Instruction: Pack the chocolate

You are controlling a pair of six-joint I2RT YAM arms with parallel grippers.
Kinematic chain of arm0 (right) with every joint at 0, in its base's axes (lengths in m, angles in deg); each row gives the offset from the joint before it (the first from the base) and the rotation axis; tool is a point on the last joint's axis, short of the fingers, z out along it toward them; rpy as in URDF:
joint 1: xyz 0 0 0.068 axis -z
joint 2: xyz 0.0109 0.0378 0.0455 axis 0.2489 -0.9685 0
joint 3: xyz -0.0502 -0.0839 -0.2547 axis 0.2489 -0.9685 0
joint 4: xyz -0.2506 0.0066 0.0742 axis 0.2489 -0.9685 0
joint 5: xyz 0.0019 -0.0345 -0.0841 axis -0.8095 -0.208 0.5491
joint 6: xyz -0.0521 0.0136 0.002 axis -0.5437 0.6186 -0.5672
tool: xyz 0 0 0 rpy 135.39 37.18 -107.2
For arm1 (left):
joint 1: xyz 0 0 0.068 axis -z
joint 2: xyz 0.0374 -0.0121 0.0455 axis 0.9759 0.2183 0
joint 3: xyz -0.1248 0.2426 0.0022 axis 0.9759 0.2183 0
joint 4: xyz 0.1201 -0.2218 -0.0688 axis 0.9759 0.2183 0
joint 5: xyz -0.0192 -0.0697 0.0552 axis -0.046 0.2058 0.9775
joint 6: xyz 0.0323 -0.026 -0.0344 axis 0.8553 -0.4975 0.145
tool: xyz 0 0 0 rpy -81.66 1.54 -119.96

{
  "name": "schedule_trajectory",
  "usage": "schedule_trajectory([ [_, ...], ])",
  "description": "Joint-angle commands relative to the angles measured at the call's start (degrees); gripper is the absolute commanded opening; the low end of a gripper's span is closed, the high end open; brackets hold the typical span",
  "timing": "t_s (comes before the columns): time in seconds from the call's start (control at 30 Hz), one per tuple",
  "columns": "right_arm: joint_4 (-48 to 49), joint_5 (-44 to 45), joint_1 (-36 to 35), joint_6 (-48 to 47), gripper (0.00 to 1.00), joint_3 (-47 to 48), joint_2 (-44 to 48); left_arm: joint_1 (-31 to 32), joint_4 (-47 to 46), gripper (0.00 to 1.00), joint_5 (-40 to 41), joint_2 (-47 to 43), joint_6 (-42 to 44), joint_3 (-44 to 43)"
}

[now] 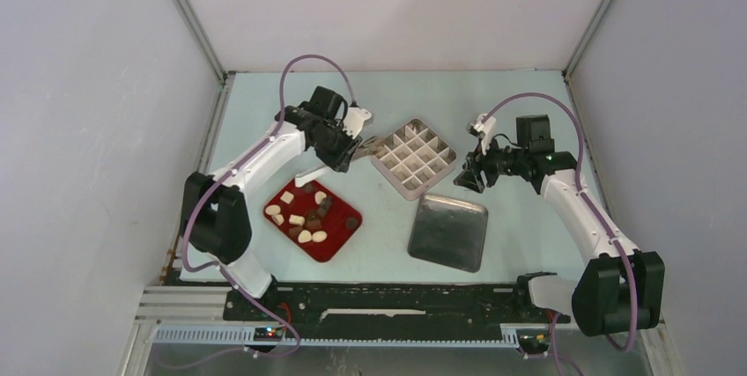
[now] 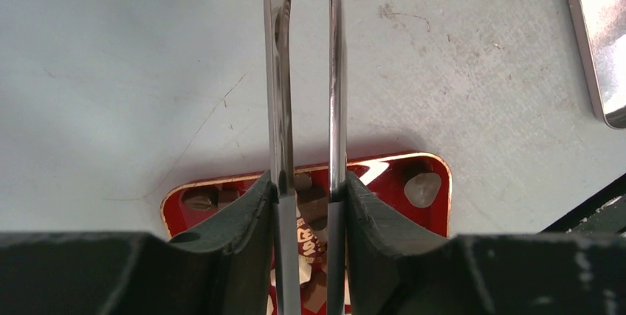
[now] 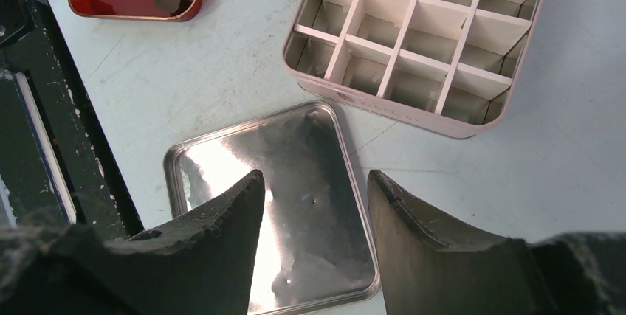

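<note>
Over the far-left stretch of the table [image 1: 380, 248], the left arm reaches forward with its elbow raised. Its wrist hangs between the far corner of the red tray [image 1: 334, 250] and the left corner of the divided box [image 1: 414, 158]. The left tool [image 1: 352, 143] is narrowed onto the two arms of the metal tongs [image 2: 279, 71], which run on towards the box. The right arm bends in from the right side, its right tool [image 3: 314, 182] spread wide with nothing between the fingers, poised just beyond the silver lid [image 1: 449, 232]. All the chocolate [image 1: 298, 219] lies on the red tray, cream and dark pieces mixed. Tray and lid sit apart, with a bare strip of table between them. The lid's far edge lies near the box's near corner without touching it. White walls [image 1: 88, 85] close the left, right and far sides.
</note>
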Motion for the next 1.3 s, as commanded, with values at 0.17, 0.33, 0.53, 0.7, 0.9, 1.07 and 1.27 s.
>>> schedule_trajectory([
  [0.17,1.70,-1.08,0.08,-0.83,0.57,-0.11,-0.53,0.52,8.93,0.37,4.98,-12.85,6.04,-3.55],
  [0.33,1.61,-1.32,0.03,-0.92,0.56,-0.09,-0.88,0.39,16.91,0.38,12.72,-22.05,12.23,3.56],
  [0.53,1.76,-1.26,-0.12,-0.86,0.57,-0.09,-1.11,-1.57,23.12,0.43,17.10,-31.96,15.33,14.94],
  [0.7,1.68,-1.34,-0.22,-0.92,0.57,-0.09,-1.54,-5.59,23.20,0.46,20.46,-35.92,14.24,20.56],
  [0.9,1.66,-0.79,-0.64,-0.93,0.57,-0.11,-1.93,-14.37,21.50,0.49,17.40,-34.55,10.65,20.45],
  [1.07,1.61,-0.73,-0.88,-1.14,0.57,-0.09,-2.01,-16.53,21.42,0.52,16.81,-33.07,10.03,21.02],
  [1.27,1.56,-0.67,-1.07,-1.43,0.57,-0.09,-2.01,-17.73,20.18,0.53,17.70,-32.08,10.12,20.99],
])
